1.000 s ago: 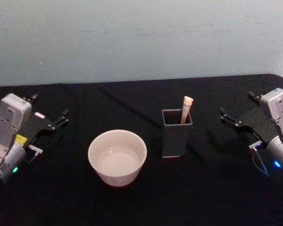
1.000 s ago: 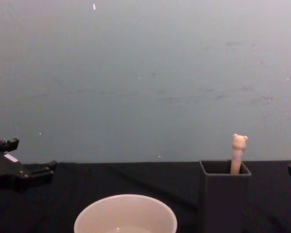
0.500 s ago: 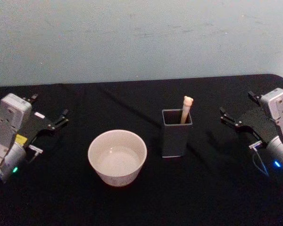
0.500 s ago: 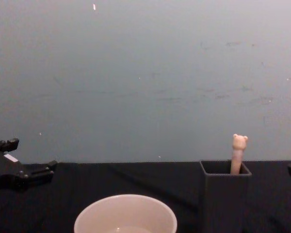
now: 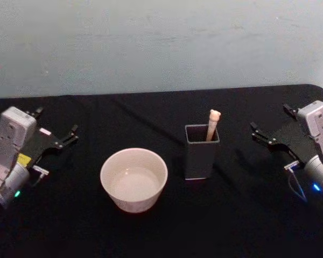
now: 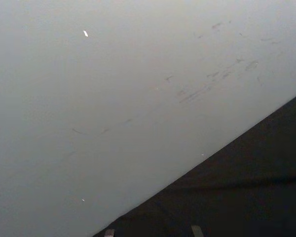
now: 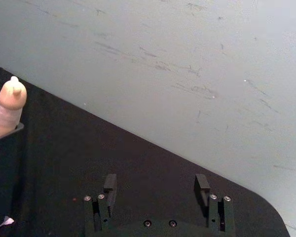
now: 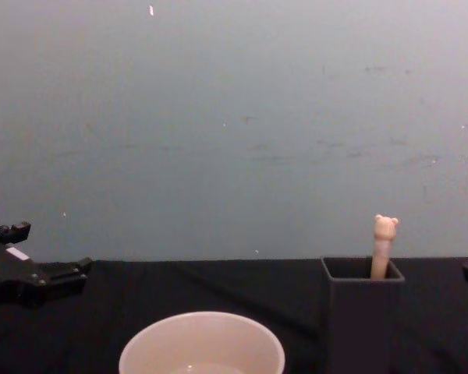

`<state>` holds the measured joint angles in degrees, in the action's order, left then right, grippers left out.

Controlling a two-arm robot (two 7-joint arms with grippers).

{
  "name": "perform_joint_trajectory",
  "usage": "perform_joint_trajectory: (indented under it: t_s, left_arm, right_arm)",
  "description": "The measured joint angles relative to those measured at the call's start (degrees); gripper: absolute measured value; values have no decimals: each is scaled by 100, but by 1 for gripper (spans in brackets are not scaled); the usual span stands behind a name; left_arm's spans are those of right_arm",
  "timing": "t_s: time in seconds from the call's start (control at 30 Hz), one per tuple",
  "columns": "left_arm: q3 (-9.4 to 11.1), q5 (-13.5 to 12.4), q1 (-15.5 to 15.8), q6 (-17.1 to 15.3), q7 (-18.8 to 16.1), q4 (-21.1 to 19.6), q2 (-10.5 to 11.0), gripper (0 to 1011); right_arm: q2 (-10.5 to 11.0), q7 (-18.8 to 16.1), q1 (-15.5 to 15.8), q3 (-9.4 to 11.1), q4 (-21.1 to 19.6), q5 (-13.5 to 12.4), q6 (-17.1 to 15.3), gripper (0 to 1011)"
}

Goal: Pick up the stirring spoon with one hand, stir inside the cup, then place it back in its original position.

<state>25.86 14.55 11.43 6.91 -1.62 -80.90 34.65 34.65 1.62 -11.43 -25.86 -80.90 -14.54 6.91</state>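
Note:
The stirring spoon [image 5: 212, 123] stands in a dark grey square holder [image 5: 201, 153], its pale bear-head handle [image 8: 384, 243] sticking up over the rim; its bowl is hidden inside. The cream-white cup [image 5: 133, 180] sits left of the holder, its rim [image 8: 201, 343] low in the chest view. My right gripper [image 5: 269, 117] hovers open to the right of the holder, well apart from it. In the right wrist view its fingers [image 7: 110, 182] are spread, with the spoon [image 7: 11, 106] off to one side. My left gripper [image 5: 56, 120] stays open at the far left, also seen in the chest view [image 8: 51, 248].
A black cloth [image 5: 161, 231] covers the table, whose back edge meets a plain pale blue-grey wall [image 5: 161, 43]. The table's rounded far right corner [image 7: 259, 202] lies just past the right gripper. There is open cloth around the cup and holder.

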Motion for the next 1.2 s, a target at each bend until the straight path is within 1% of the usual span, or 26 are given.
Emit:
perform_joint_trajectory:
  t_s: [0.17, 0.27, 0.37, 0.43, 0.47, 0.57, 0.6, 0.77, 0.8, 0.87, 0.9, 0.93, 1.0, 1.13, 1.2]
  left_arm:
    - [0, 0, 0, 0, 0, 0, 0, 1001]
    - [0, 0, 0, 0, 0, 0, 0, 1002]
    - [0, 0, 0, 0, 0, 0, 0, 1001]
    - [0, 0, 0, 0, 0, 0, 0, 1001]
    - [0, 0, 0, 0, 0, 0, 0, 1001]
    - [0, 0, 0, 0, 0, 0, 0, 1001]
    - [0, 0, 0, 0, 0, 0, 0, 1001]
    - [0, 0, 0, 0, 0, 0, 0, 1001]
    - [0, 0, 0, 0, 0, 0, 0, 1001]
    - [0, 0, 0, 0, 0, 0, 0, 1001]
    - [0, 0, 0, 0, 0, 0, 0, 1001]
    - [0, 0, 0, 0, 0, 0, 0, 1001]
    - [0, 0, 0, 0, 0, 0, 0, 1001]
    - [0, 0, 0, 0, 0, 0, 0, 1001]
    - [0, 0, 0, 0, 0, 0, 0, 1001]
  right_arm:
    - [-1, -5, 1, 7, -1, 0, 0, 1002]
    - [-1, -61, 32, 73, -56, -39, -1, 1000]
    - [18, -174, 95, 173, -174, -141, -6, 1002]
    - [32, -290, 166, 272, -309, -260, -21, 1002]
    - [32, -290, 166, 272, -309, -260, -21, 1002]
    - [61, -450, 281, 400, -518, -423, -30, 1000]
    - [61, -450, 281, 400, -518, -423, -30, 1000]
    - [122, -802, 489, 592, -858, -793, -64, 1002]
    - [135, -898, 538, 635, -933, -903, -82, 1002]
    - [151, -1034, 599, 685, -1016, -1041, -118, 1000]
    - [166, -1141, 653, 727, -1091, -1158, -161, 1000]
    - [166, -1141, 653, 727, -1091, -1158, -161, 1000]
    - [189, -1392, 736, 788, -1204, -1383, -276, 1000]
    - [190, -1658, 773, 806, -1267, -1554, -395, 1000]
    - [179, -1748, 772, 803, -1278, -1596, -444, 1000]
